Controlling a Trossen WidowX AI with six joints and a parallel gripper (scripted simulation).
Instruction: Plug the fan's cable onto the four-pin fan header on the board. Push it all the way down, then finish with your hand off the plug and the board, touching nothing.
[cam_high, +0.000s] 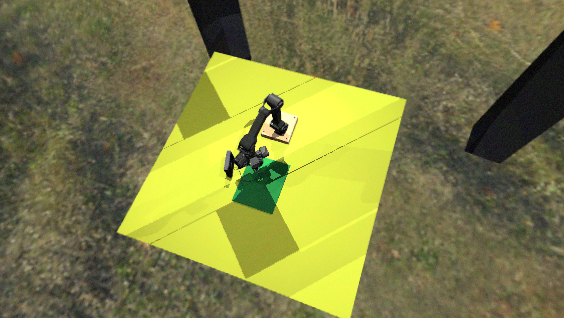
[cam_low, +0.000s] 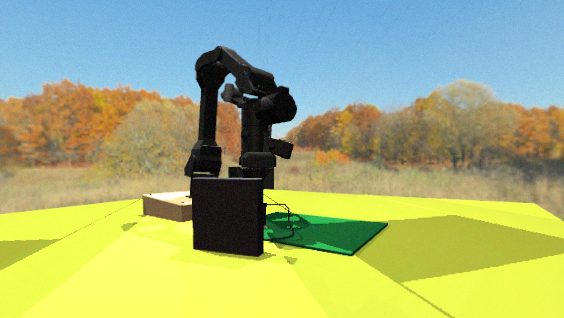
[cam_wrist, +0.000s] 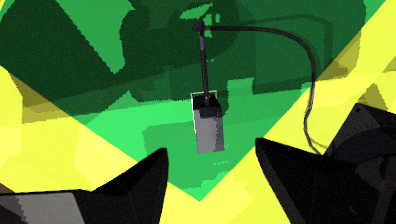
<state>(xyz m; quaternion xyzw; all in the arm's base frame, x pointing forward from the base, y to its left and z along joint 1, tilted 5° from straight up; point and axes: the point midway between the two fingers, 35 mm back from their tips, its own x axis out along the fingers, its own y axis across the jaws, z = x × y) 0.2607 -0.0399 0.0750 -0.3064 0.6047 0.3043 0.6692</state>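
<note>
The plug (cam_wrist: 210, 131) stands upright over the pale-outlined header (cam_wrist: 204, 93) on the green board (cam_high: 278, 187) (cam_low: 345, 237) (cam_wrist: 250, 115). Its thin black cable (cam_wrist: 311, 55) (cam_low: 289, 215) rises from its top, bends and loops away to the right in the wrist view. My gripper (cam_wrist: 211, 150) is open, one finger on each side of the plug, with a visible gap to both. The plug's lower end and the pins are hidden, so I cannot tell how deep it sits. In the exterior view the fingertips are hidden behind the fan.
The black square fan (cam_high: 228, 164) (cam_low: 227, 215) stands upright beside the board, close to my arm's wrist. The arm's base is on a wooden block (cam_high: 289, 136) (cam_low: 165, 206) behind. The yellow table (cam_high: 340, 210) (cam_low: 150, 280) carries hard shadows.
</note>
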